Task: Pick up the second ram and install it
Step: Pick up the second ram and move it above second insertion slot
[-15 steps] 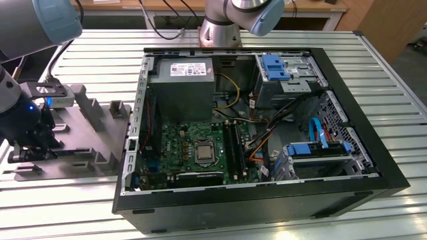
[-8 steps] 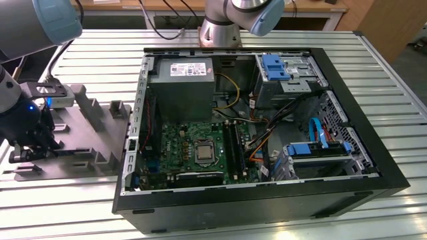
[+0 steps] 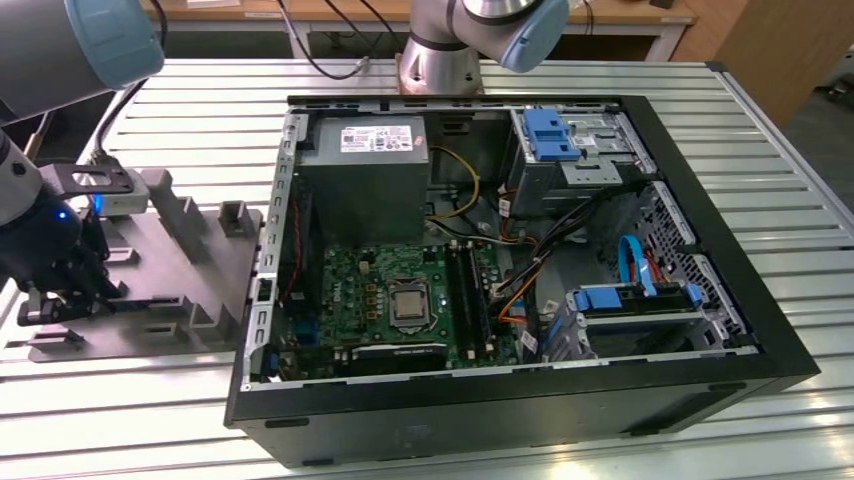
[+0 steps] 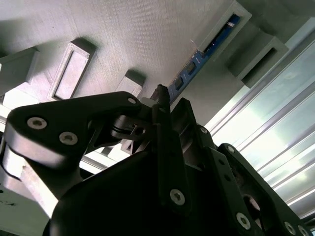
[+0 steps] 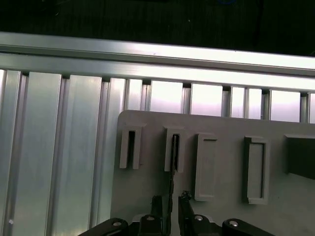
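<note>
The exterior view takes in most of the bench. One open computer case (image 3: 534,400) lies on its side on a ribbed aluminium table (image 3: 134,420). To the exterior view's left, a grey holder tray (image 3: 187,270) sits just beside the case. The arm reaches down so that the gripper (image 3: 51,312) is at the tray's outer edge, well apart from the case.

The two wrist views show the second ram, which I cannot make out in the exterior view. In the second wrist view it is a thin blue stick (image 4: 197,61), standing on edge in the tray's (image 4: 123,34) raised slots. One end of it runs in at the gripper (image 4: 170,101). In the first wrist view the stick (image 5: 174,150) is seen edge-on as a dark line in one slot, leading straight into the gripper (image 5: 171,204). The gripper is set narrow around that end. I cannot tell whether it is clamped on the stick or only around it. The stick is seated in the tray.

Inside the case I count one grey power-supply box (image 3: 360,170), one green main board (image 3: 387,290) and two blue drive brackets (image 3: 550,135) (image 3: 617,298). The first wrist view shows four complete raised slots in a row on the tray (image 5: 147,196), over the table's slats (image 5: 49,147).

Behind the table is the arm's base (image 3: 447,50), with black cables (image 3: 320,50) and wood-coloured furniture (image 3: 774,40).
</note>
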`<state>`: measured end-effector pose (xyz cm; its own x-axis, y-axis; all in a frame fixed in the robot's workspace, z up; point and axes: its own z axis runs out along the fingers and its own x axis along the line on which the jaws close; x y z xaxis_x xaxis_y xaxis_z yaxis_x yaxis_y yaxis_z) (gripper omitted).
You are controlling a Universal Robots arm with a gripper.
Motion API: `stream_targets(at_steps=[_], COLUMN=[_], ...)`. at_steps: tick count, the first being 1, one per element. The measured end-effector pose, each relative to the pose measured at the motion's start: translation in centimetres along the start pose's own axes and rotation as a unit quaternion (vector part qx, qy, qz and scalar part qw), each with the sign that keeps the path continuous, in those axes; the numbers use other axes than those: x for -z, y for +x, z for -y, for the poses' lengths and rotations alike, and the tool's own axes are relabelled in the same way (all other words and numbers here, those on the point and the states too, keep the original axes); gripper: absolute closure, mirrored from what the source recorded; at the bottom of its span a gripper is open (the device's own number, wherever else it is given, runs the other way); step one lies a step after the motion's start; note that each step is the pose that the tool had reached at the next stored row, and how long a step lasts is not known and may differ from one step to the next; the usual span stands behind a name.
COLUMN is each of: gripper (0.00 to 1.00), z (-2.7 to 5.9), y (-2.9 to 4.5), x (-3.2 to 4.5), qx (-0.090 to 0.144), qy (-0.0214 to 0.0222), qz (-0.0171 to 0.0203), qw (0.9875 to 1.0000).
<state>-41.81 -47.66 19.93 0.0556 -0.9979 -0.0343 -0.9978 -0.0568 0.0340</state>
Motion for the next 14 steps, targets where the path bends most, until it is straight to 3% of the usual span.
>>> stream_targets(at_steps=[14], gripper=[0.73], z=[0.38], y=[0.02], x=[0.15], qx=[0.0], qy=[-0.0001], qz=[0.0], qw=[1.0])
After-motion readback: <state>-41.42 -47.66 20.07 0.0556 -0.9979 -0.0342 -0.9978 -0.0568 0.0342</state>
